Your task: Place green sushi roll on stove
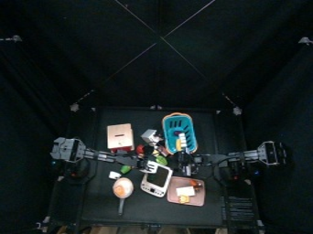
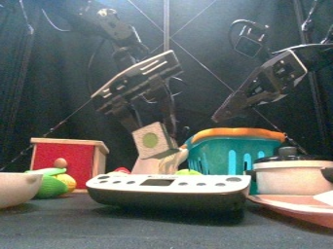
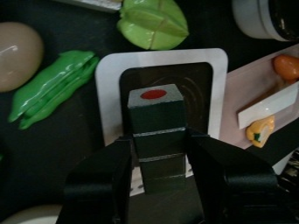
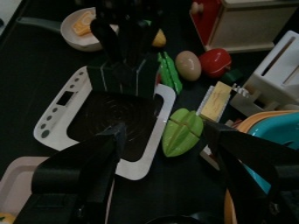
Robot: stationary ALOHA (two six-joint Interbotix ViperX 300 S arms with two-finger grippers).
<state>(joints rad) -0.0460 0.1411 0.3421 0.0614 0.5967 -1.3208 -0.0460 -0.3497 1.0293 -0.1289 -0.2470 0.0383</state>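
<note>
Green sushi roll (image 3: 155,118) clamped in the left gripper (image 3: 158,149), above the stove (image 3: 117,70)
Stove sited at table's 6 o'clock; right gripper (image 4: 166,133) spread, empty. If released high, the roll could be bounced off the rim.

In the top view my stove (image 1: 154,180) sits low centre on the desk (image 1: 91,196), basket (image 1: 180,132) above it, box (image 1: 119,136) upper left.

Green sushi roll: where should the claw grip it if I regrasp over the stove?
Grip the green sushi roll across its two flat green sides, from the end opposite its white face, as the left claw does. Those sides look parallel, so jaws should seat flush above the stove.
</note>
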